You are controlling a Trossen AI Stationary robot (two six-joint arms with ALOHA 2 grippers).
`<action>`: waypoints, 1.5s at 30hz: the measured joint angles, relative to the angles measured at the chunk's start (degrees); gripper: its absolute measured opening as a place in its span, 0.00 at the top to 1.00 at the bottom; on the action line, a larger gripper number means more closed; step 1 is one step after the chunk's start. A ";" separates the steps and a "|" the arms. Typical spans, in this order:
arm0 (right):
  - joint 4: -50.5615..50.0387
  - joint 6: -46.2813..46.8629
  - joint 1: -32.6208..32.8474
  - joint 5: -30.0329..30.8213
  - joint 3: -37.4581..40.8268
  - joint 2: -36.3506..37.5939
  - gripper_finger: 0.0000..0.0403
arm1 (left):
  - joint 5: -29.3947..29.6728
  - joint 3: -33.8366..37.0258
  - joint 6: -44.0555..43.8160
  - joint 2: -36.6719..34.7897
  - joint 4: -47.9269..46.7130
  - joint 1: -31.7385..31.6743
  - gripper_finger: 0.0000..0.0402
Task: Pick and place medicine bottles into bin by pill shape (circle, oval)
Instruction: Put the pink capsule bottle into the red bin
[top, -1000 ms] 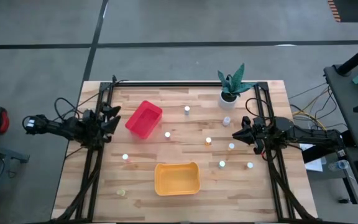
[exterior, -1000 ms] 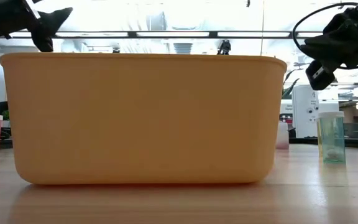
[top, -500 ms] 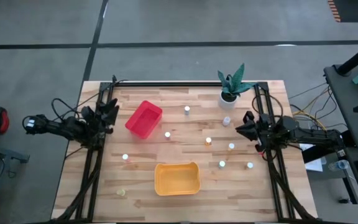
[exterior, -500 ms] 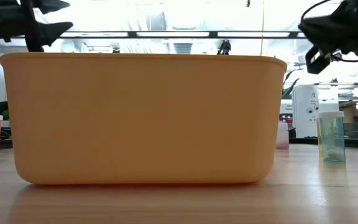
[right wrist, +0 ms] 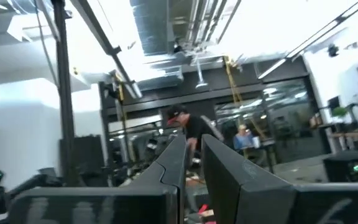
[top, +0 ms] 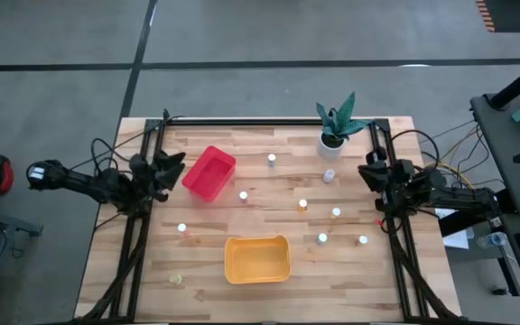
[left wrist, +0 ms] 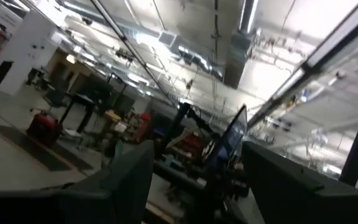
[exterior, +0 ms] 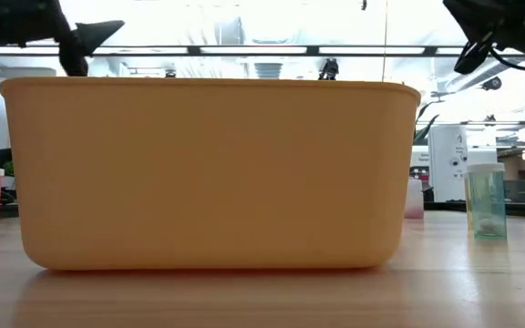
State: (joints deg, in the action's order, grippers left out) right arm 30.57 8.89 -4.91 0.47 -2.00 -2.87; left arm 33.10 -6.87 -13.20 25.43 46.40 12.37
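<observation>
High view: left gripper (top: 171, 164), fingers spread, has swung toward the red bin (top: 208, 172); right gripper (top: 371, 171), fingers nearly closed and empty, has drawn back to the table's right edge. Bottles (top: 302, 205) stand scattered; both bins hold none, so sorting has not begun.

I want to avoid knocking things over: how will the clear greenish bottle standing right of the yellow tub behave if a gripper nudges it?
The bottle stands upright, tall for its narrow base, so it probably tips easily. It looks nearly empty, so probably light. Once down, its round body could roll on the table.
</observation>
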 joint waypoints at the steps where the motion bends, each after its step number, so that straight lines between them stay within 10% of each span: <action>1: 0.04 -0.91 -0.02 0.13 -0.40 -0.07 0.89 | -0.25 -1.17 -0.09 1.63 -0.76 0.06 0.43; 17: -0.31 -12.24 0.00 1.21 -5.71 -6.04 0.89 | -3.67 -31.92 -13.47 25.35 -46.98 -0.01 0.43; 45: -0.32 -14.02 0.00 1.18 -7.92 -11.24 0.89 | -25.33 -70.51 -3.31 70.23 -95.30 -9.53 0.43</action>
State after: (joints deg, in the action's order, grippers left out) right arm 30.24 -5.13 -4.91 1.65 -9.91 -14.11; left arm 7.77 -77.38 -16.51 95.66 -48.90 2.84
